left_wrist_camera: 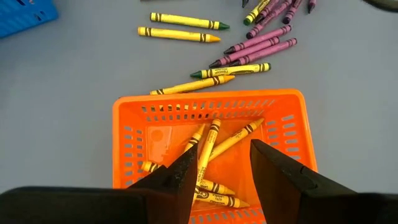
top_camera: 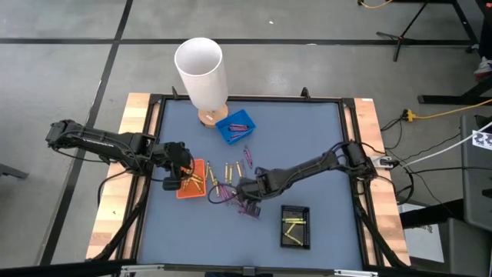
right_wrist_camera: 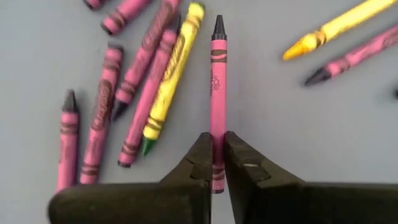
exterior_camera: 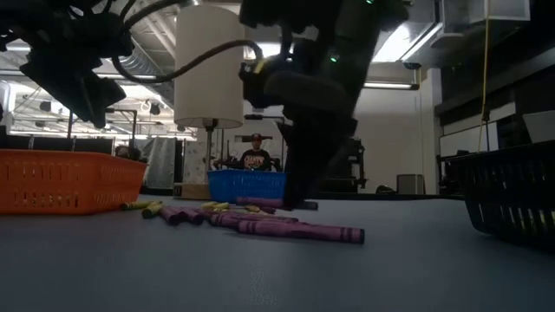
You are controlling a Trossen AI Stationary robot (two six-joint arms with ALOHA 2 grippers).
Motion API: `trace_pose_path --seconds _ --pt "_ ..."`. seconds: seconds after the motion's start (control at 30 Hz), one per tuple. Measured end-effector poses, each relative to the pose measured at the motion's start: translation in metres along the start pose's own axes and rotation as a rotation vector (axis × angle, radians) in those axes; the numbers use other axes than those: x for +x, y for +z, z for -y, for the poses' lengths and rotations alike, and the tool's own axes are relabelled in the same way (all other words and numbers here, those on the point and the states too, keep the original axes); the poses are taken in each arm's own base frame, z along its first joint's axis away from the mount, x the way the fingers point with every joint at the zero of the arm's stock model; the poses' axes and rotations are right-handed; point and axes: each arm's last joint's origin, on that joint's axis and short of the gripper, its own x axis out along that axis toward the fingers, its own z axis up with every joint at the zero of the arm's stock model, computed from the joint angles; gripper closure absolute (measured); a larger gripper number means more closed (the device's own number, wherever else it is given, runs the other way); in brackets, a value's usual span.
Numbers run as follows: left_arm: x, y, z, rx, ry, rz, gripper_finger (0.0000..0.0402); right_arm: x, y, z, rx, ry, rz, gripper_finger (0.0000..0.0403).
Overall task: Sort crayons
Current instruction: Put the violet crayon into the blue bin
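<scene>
Purple-pink and yellow crayons [top_camera: 231, 181] lie loose on the blue-grey mat at mid-table, and show up close in the right wrist view [right_wrist_camera: 155, 81]. My right gripper [right_wrist_camera: 217, 155] stands over this pile [top_camera: 244, 188], shut on one purple-pink crayon [right_wrist_camera: 217, 81]. My left gripper [left_wrist_camera: 224, 165] hangs open above the orange tray [left_wrist_camera: 205, 102] at the mat's left [top_camera: 192, 187]. Several yellow and orange-gold crayons lie in that tray. My right gripper pinches the purple-pink crayon between its two fingers near the blunt end [right_wrist_camera: 217, 140]. The fingers come from above, steeply slanting down, and lie across the crayon. The dark tip [right_wrist_camera: 218, 26] points away from the wrist. Whether the crayon is clear of the mat cannot be told.
A blue tray [top_camera: 236, 128] with purple crayons sits at the back centre, beside a tall white cylinder [top_camera: 201, 73] on a wooden base. A black tray [top_camera: 295, 226] holding yellow crayons stands near the front right. Bare mat lies toward the front left and far right.
</scene>
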Motion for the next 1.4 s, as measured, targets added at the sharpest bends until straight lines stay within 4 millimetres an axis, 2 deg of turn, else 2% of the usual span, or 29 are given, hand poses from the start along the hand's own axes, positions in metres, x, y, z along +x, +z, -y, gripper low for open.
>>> trace_pose_path --seconds 0.17,0.37,0.5,0.7,0.9,1.1,1.23,1.4 --pt "0.000 0.000 0.000 0.000 0.016 0.004 0.0271 -0.011 0.016 0.010 -0.020 -0.008 0.007 0.0380" --pt "0.000 0.000 0.000 0.000 0.017 0.004 0.0271 -0.027 0.043 0.035 -0.062 -0.084 0.062 0.0380" --pt "0.000 0.000 0.000 0.000 0.017 0.004 0.0271 -0.036 0.062 0.059 -0.076 -0.156 0.113 0.0380" --pt "0.000 0.000 0.000 0.000 0.017 0.005 0.0271 -0.039 0.080 0.108 -0.076 -0.259 0.137 0.0379" --pt "0.000 0.000 -0.001 0.000 0.017 0.004 0.0271 -0.039 0.089 0.160 -0.061 -0.310 0.134 0.0379" --pt "0.000 0.000 0.000 0.000 0.017 0.004 0.0271 -0.041 0.095 0.200 0.012 -0.331 0.169 0.0379" --pt "0.000 0.000 0.000 0.000 0.017 0.004 0.0271 -0.042 0.097 0.217 0.047 -0.291 0.189 0.0379" --pt "0.000 0.000 -0.001 -0.001 0.017 0.004 0.0271 -0.042 0.097 0.223 0.058 -0.243 0.188 0.0379"
